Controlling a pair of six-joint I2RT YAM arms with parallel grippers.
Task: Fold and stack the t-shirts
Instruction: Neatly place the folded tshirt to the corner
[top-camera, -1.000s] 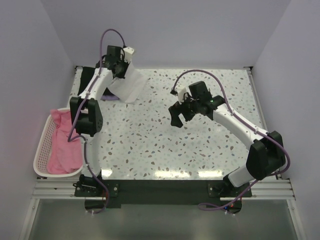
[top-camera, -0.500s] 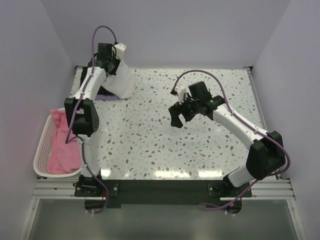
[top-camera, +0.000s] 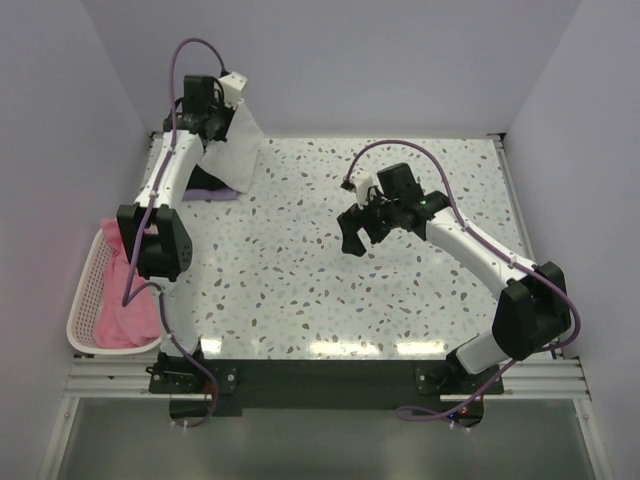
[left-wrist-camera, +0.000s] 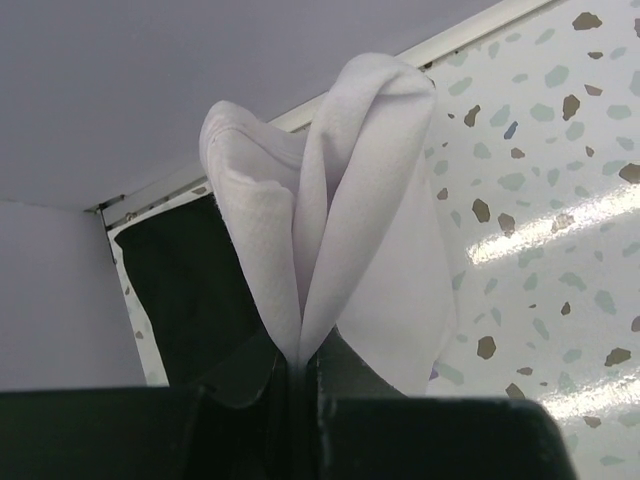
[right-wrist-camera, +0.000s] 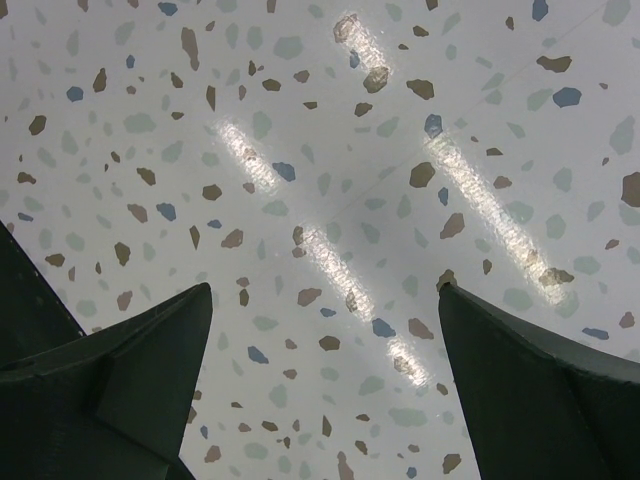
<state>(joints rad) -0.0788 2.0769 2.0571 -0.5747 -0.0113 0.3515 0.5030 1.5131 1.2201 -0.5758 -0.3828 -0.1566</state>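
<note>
The left tool (left-wrist-camera: 300, 368) was clamped shut on a pinched fold of the white t-shirt (left-wrist-camera: 350, 200), a soft, finely woven cotton hanging in rounded vertical folds over the far left corner of the glossy, speckled tabletop (left-wrist-camera: 540, 200), just in front of a flat black t-shirt (left-wrist-camera: 185, 290). The right tool (right-wrist-camera: 325, 300) stood wide apart near mid-tabletop, holding nothing between its dark wedge-shaped fingers (right-wrist-camera: 130, 350). Only the top external view showed a lavender t-shirt (top-camera: 218, 194) edge beside the black one and crumpled pink t-shirts (top-camera: 125, 300) in the lattice basket (top-camera: 78, 310) at the left edge.
</note>
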